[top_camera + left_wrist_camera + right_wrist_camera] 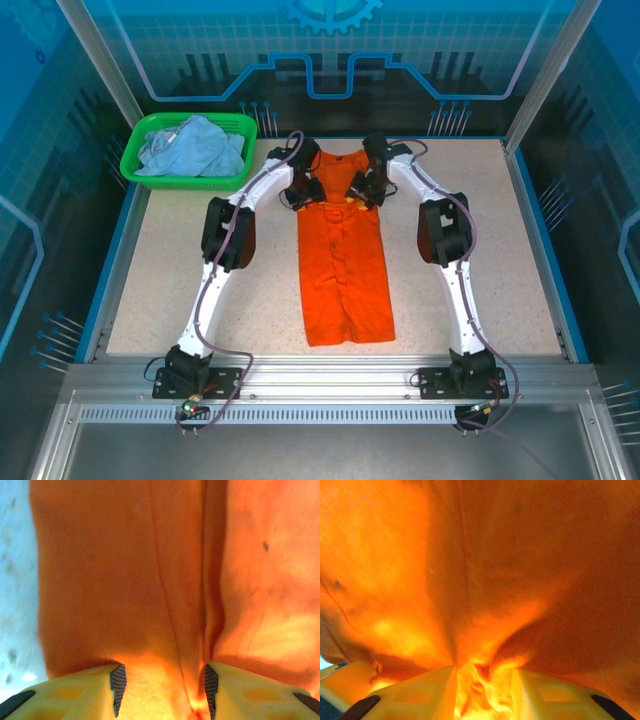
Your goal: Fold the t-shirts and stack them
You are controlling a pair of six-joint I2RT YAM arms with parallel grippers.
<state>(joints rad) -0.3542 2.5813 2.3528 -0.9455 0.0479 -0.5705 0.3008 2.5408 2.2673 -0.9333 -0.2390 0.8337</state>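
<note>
Two grippers — left hand (164, 687), right hand (484, 680) — are part open at the orange t-shirt (345, 270).

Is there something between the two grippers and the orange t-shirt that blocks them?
Nothing visible does. The left gripper and the right gripper both have cloth of the orange t-shirt between their fingers.

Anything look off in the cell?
Nothing damaged or spilled. The orange t-shirt lies in a long strip, slightly wider at its near end. The pale blue t-shirt sits crumpled in the green basket.
</note>
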